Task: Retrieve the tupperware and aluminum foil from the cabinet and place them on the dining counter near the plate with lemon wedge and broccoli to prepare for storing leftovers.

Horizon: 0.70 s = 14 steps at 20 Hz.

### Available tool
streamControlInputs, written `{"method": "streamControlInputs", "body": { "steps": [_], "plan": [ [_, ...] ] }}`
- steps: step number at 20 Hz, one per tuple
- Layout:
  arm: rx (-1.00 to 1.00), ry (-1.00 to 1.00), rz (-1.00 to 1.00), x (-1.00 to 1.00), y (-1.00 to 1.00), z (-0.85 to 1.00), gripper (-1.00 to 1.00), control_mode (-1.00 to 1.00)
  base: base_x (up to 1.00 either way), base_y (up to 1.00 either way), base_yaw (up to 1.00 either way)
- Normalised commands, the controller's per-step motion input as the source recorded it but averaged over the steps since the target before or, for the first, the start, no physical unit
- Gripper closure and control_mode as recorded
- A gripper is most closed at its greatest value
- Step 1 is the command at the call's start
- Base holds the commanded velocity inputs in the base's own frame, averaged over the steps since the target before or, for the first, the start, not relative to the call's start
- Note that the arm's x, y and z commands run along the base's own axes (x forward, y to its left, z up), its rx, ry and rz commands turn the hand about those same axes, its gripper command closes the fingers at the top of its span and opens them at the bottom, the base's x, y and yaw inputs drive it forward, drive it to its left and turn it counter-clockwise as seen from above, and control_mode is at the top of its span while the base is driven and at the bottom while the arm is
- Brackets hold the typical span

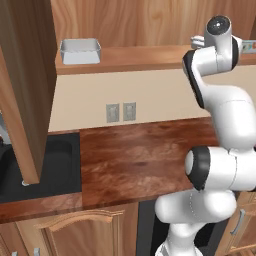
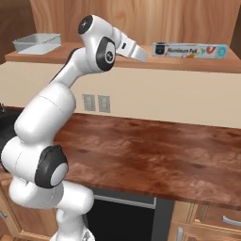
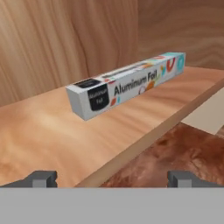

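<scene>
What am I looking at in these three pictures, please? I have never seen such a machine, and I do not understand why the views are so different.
This is a computer-drawn kitchen with a white robot arm that has dark joints. Two pictures come from cameras behind the arm, one on its left and one on its right, so they show the same place from two sides. The third comes from a camera on the arm's hand, looking forward between the two tips of its pincer.

The pincer is open and holds nothing. It is raised toward the wooden shelf of the open cabinet. On that shelf lie the aluminum foil, a long box with a printed label, and further along, the tupperware, a pale shallow container. Below is a reddish-brown counter, with two wall sockets behind it.
</scene>
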Motion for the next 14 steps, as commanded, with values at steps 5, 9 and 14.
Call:
{"method": "streamControlInputs", "body": {
  "steps": [5,9,14],
  "plan": [
    [0.0,0.0,0.0,0.36,-0.07,-0.01,-1.0,-1.0,0.0,0.0,0.0],
    [0.0,0.0,0.0,0.33,0.0,-0.07,-1.0,-1.0,0.0,0.0,0.0],
    [0.0,0.0,0.0,0.33,0.0,-0.08,-1.0,-1.0,0.0,0.0,0.0]
  ]
}}
